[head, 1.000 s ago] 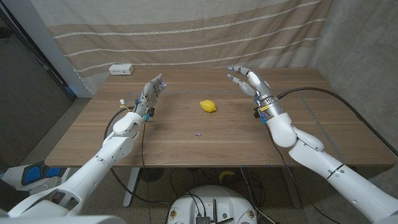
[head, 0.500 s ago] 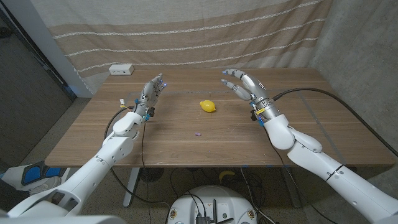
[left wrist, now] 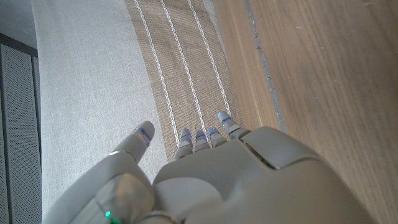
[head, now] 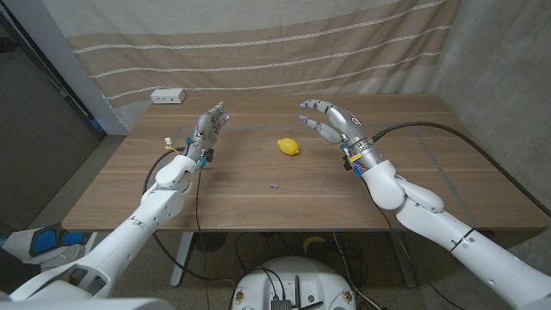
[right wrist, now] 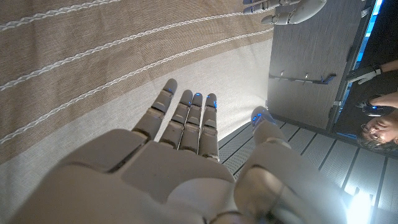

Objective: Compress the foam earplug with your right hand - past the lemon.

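Observation:
A small purple foam earplug [head: 275, 184] lies on the wooden table [head: 258, 202], nearer to me than the yellow lemon [head: 288, 147] at the table's middle. My right hand [head: 331, 120] hovers open just right of the lemon, fingers spread and reaching toward the picture's left, well apart from the earplug. In the right wrist view the same right hand [right wrist: 186, 162] has straight, parted fingers and holds nothing. My left hand [head: 210, 126] stands at the left of the table with fingers extended and nothing in it; the left wrist view has that left hand [left wrist: 205, 180] from behind.
A white power strip [head: 168, 96] lies at the table's far left corner. A striped curtain [head: 258, 43] hangs behind the table. In the right wrist view a person [right wrist: 379, 124] is at the picture's edge.
My right hand has swung left and slightly nearer, from behind and right of the lemon to close beside it. The left hand, lemon and earplug have stayed put.

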`<state>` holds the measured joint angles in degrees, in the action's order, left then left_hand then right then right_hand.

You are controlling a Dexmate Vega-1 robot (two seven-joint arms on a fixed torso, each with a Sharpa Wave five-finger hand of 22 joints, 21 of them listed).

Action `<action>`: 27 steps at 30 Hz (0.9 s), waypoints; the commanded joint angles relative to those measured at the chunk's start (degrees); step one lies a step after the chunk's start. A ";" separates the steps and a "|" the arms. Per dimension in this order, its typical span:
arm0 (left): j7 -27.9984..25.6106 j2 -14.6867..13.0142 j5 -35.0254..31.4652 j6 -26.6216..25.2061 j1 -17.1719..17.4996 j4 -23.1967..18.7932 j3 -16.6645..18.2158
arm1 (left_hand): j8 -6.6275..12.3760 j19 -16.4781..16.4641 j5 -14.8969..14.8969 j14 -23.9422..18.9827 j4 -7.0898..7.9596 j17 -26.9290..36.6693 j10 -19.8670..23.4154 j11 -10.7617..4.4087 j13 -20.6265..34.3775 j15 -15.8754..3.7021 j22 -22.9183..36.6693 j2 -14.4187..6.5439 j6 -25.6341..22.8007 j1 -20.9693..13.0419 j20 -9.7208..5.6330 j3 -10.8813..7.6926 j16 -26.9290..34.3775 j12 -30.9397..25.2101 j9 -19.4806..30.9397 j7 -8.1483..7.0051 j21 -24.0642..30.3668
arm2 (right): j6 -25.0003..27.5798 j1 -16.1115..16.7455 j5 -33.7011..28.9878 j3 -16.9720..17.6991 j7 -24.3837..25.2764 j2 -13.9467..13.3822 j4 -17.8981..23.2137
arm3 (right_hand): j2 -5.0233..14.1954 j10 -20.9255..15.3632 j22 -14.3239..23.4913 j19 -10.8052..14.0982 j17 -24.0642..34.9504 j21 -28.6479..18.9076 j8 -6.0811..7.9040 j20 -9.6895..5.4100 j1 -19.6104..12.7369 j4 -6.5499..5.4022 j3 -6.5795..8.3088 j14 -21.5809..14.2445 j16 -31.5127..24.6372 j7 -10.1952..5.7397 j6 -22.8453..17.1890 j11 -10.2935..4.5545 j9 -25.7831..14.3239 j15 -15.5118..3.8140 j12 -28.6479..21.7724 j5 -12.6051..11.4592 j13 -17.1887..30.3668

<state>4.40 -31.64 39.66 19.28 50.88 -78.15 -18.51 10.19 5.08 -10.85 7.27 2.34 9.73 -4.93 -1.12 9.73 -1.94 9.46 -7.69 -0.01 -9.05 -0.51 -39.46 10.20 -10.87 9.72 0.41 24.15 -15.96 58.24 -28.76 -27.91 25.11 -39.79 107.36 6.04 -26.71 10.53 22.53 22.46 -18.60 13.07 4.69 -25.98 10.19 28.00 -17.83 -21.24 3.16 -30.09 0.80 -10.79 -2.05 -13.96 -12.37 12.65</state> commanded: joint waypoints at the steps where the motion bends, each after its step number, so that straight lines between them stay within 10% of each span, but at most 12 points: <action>1: 0.26 -0.05 0.12 0.21 0.05 -0.13 0.15 | 0.13 -0.08 -0.52 -0.13 -0.27 0.10 0.24 -0.09 0.29 0.10 0.28 -2.80 -0.29 0.20 0.15 0.02 0.29 -0.09 0.12 0.21 -0.20 | -0.57 -0.56 -1.09 -1.36 -0.74 0.22 -0.21 | -0.13 -0.34 0.17 0.45 0.31 -0.16 0.22 -0.06 -1.17 0.02 -0.10 -0.33 -0.25 -0.12 -0.56 -0.62 -0.30 -2.01 0.09 -0.21 0.17; 27: 0.72 -0.36 0.38 0.32 0.36 -0.17 0.33 | 0.21 -0.34 -0.53 -0.16 -0.35 0.09 0.35 -0.16 0.29 0.16 0.30 -2.84 -0.65 0.26 0.26 0.01 0.28 -0.10 0.13 0.07 -0.89 | 1.59 -1.22 -3.61 -4.72 -1.61 1.88 -0.64 | -1.68 -1.28 0.15 2.08 0.16 -0.37 0.92 -0.84 -4.79 0.68 0.02 -0.80 -0.30 -1.94 -3.74 -2.23 -0.33 -3.83 0.10 0.13 0.14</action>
<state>5.00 -31.83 39.74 19.61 50.96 -78.19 -18.35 10.19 4.98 -10.85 7.27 2.35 9.73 -4.93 -1.12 9.73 -1.94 9.46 -7.69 0.00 -9.06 -0.41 -39.46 10.20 -10.87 9.72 0.41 23.34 -15.70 57.16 -31.04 -31.30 23.49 -38.59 106.72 4.84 -27.83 10.53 23.86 22.45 -18.60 13.42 3.78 -30.18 10.52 27.99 -18.03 -21.24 1.27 -33.00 -0.94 -10.79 -2.25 -13.90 -12.37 12.64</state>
